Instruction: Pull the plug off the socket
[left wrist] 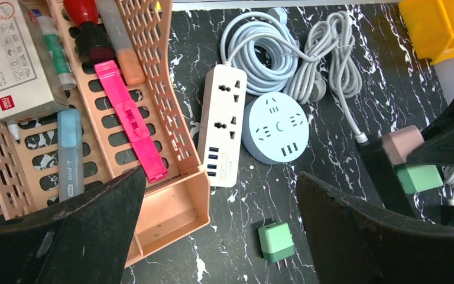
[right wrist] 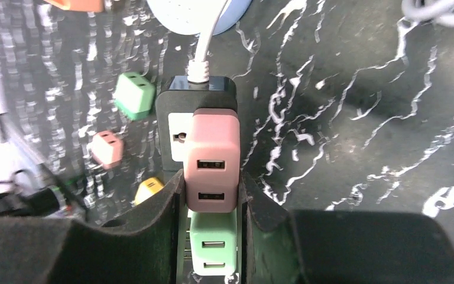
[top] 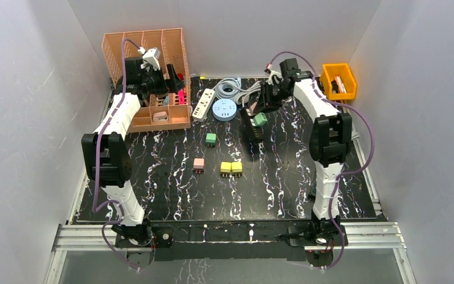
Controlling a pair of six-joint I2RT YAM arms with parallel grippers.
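Reaching fwd, R claw [right wrist: 213, 177] pinches pink plug [right wrist: 213, 136]; L claw [left wrist: 221, 183] gapes wide.

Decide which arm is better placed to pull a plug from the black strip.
Right: the right gripper clamps the pink plug seated in the black strip. The left gripper hangs open by the tray, away from it.

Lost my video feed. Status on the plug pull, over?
Left gripper open, empty. Right gripper shut on pink plug, in black strip. Green plug crowds beside it.
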